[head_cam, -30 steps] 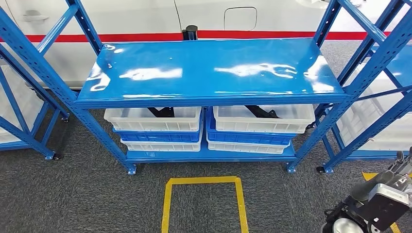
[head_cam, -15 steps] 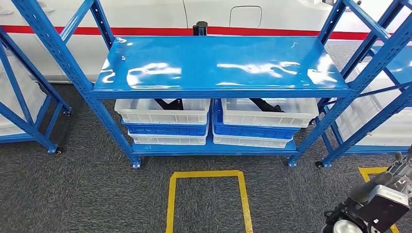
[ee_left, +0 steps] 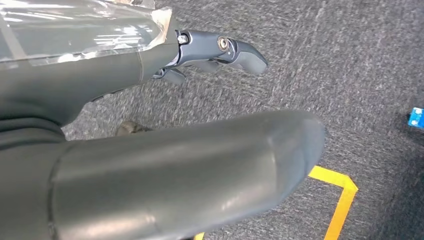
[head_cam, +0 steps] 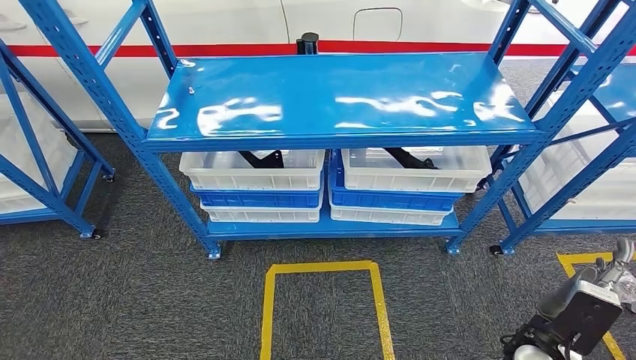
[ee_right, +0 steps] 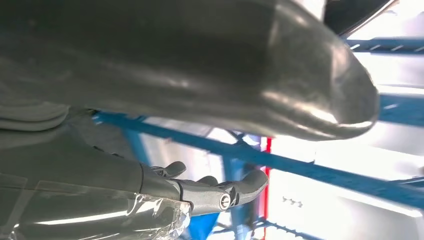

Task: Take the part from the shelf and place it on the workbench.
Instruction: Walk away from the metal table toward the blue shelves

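Two black parts lie in white bins on the lower level of the blue shelf [head_cam: 337,94]: one part [head_cam: 262,158] in the left bin [head_cam: 255,178], the other part [head_cam: 409,157] in the right bin [head_cam: 409,178]. Each is half hidden under the upper shelf board. My right arm [head_cam: 574,315] hangs at the lower right of the head view, far from the shelf. In the right wrist view my right hand [ee_right: 100,165] holds nothing, its fingers [ee_right: 215,192] stretched out. My left hand [ee_left: 90,90] hangs over the carpet, fingers [ee_left: 220,50] straight and apart, holding nothing.
Blue and white bins are stacked under the top ones. More blue racks with white bins stand at the left [head_cam: 30,150] and right [head_cam: 577,172]. A yellow tape square [head_cam: 322,307] marks the grey carpet before the shelf. A white vehicle body with a red stripe [head_cam: 225,49] stands behind.
The whole picture has shifted, so the camera has moved; the shelf now sits slightly more to the right and higher. My right arm shows lower in the corner.
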You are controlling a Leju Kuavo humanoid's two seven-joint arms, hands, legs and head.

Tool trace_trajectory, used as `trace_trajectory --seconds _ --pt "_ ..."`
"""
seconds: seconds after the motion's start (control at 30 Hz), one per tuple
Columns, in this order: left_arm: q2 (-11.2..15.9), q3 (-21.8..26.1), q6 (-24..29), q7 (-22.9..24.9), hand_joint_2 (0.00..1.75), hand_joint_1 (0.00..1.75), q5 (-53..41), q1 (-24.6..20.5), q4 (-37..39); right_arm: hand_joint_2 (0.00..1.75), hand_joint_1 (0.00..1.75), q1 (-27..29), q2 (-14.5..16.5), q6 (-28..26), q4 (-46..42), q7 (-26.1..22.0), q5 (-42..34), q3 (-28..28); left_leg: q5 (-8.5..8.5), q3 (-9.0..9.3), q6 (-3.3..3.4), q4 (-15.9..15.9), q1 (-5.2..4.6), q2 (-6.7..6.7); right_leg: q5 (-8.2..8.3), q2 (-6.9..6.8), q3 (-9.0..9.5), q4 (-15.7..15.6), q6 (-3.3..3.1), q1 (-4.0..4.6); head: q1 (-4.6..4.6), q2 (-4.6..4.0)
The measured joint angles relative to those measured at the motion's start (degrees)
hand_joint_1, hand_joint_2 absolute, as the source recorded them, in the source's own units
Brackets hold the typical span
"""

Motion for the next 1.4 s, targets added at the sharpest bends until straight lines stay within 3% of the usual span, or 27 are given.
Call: trace_trajectory --seconds 0.07,0.13,0.2,0.3,0.43,0.7,1.0,1.2,1.4 --pt "0.0 0.4 -0.3 0.1 1.75 0.00 -0.5 0.0 0.0 0.00 0.00 0.0 0.3 0.6 2.9 0.4 -0.2 -2.4 2.24 3.29 -0.63 -6.1 0.30 -0.39 -0.05 0.13 -0.32 0.1 1.03 -0.13 -0.11 0.00" --pt "-0.1 0.8 -0.6 0.1 1.75 0.00 -1.0 0.0 0.0 0.00 0.00 -0.2 0.5 1.4 6.4 0.7 -0.4 -5.0 1.85 4.23 -0.08 -8.2 0.04 -0.83 -0.01 0.22 -0.74 0.2 1.96 0.19 -0.23 0.00" --pt "-0.1 1.2 -0.6 0.2 1.75 0.00 -1.4 -0.1 0.0 0.00 0.00 -0.4 0.6 2.2 10.5 1.2 -0.4 -8.0 1.56 3.94 0.84 -8.8 -0.09 -0.94 0.18 0.23 -0.98 0.1 1.85 0.30 0.01 0.00" --pt "-0.2 1.9 -0.7 0.2 1.75 0.00 -2.0 -0.1 0.1 0.00 0.00 -1.2 0.6 3.0 17.7 2.4 -0.1 -12.7 1.69 3.74 1.54 -8.8 -0.53 -1.00 0.59 0.21 -1.07 -0.7 1.41 0.11 0.39 0.00" --pt "-0.1 2.9 -1.0 0.2 1.75 0.00 -2.9 -0.4 0.6 1.75 0.00 -2.6 0.6 4.8 28.0 1.3 0.6 -18.7 1.72 3.68 2.24 -8.8 -0.93 -0.94 1.16 0.23 -0.83 -1.3 2.01 -0.13 0.45 0.00" --pt "0.8 4.7 -0.7 0.1 1.75 0.00 -4.7 -1.7 3.7 1.75 0.00 -4.5 0.5 8.5 45.3 3.3 3.6 -26.0 1.76 3.62 2.52 -8.7 -1.15 -0.70 1.41 0.29 -1.00 -1.4 3.62 -0.27 0.46 0.00" --pt "2.3 5.4 0.5 -0.1 1.75 0.00 -7.0 -3.3 9.9 1.75 0.00 -6.0 0.0 12.7 64.9 4.3 7.0 -29.2 1.81 3.64 2.46 -8.8 -0.78 -0.67 1.39 0.32 -1.13 -1.2 3.65 0.00 0.46 0.00" --pt "3.4 5.6 2.3 -0.1 1.75 0.00 -8.0 -5.0 14.6 1.75 0.00 -6.8 0.2 16.7 72.8 9.2 12.8 -28.1 1.81 3.64 2.46 -8.8 -0.77 -0.67 1.39 0.34 -1.16 -1.2 3.64 0.00 0.47 0.00" --pt "4.2 5.6 2.6 -0.1 1.75 0.00 -8.2 -5.7 17.0 1.75 0.00 -7.1 0.5 17.2 76.3 9.8 13.7 -26.9 1.82 3.64 2.47 -8.8 -0.77 -0.64 1.39 0.34 -1.16 -1.2 3.63 -0.01 0.48 0.00"
